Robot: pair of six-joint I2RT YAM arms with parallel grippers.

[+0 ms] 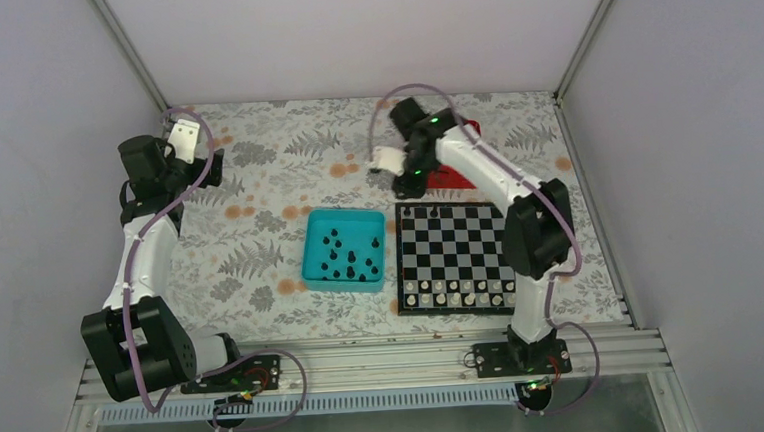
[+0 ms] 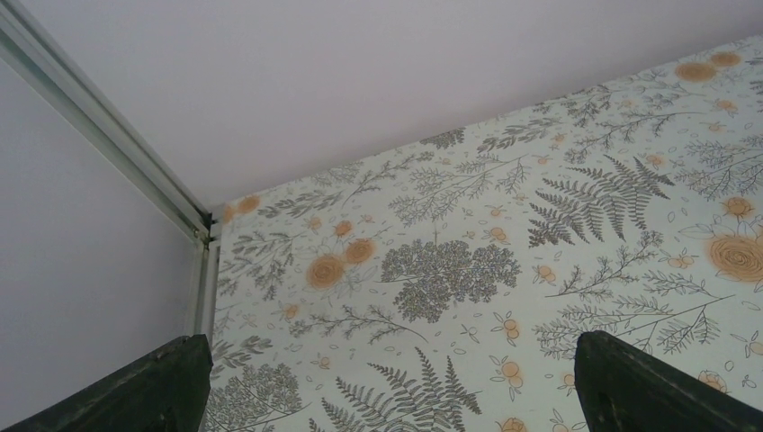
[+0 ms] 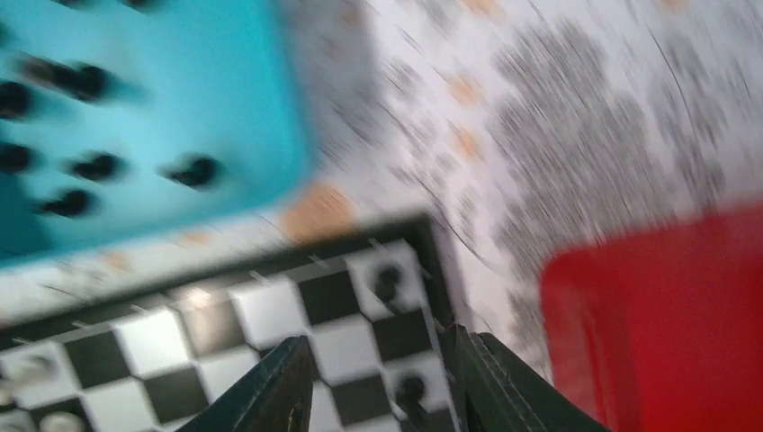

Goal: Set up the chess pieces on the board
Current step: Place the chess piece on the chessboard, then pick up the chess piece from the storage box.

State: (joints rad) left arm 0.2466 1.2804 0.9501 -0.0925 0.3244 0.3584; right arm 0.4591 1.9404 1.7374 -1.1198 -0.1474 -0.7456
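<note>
fig. progress of the set-up, seen from above and from both wrists. the black pieces (image 1: 353,259) lie mostly loose in the teal tray (image 1: 312,242), which sits just left of the board (image 1: 460,246) on the fern-print table cover (image 1: 257,199). only two of them show clearly on the board, both at its far left corner, on the back row nearest the teal tray. the right wrist view shows them with one empty square between them, though it is blurred. the white pieces (image 1: 458,293) fill the two rows nearest you. the far side of the board is otherwise bare squares, partly hidden under the right arm.

read this as an early stage: the white side looks finished and the black side barely begun. nearly all the black back row and the whole pawn row remain to be filled from the teal tray.

the right gripper (image 3: 378,342) hangs above the far left corner of the board, beside the red tray (image 3: 666,315). its fingers are apart and clamp nothing. the small black piece seen in the gap looks to be standing on the board below, far narrower than the gap.

the left gripper (image 2: 389,346) is parked well apart, at the far left of the table. its fingers are spread wide over bare table cover, and no piece is in its view.
</note>
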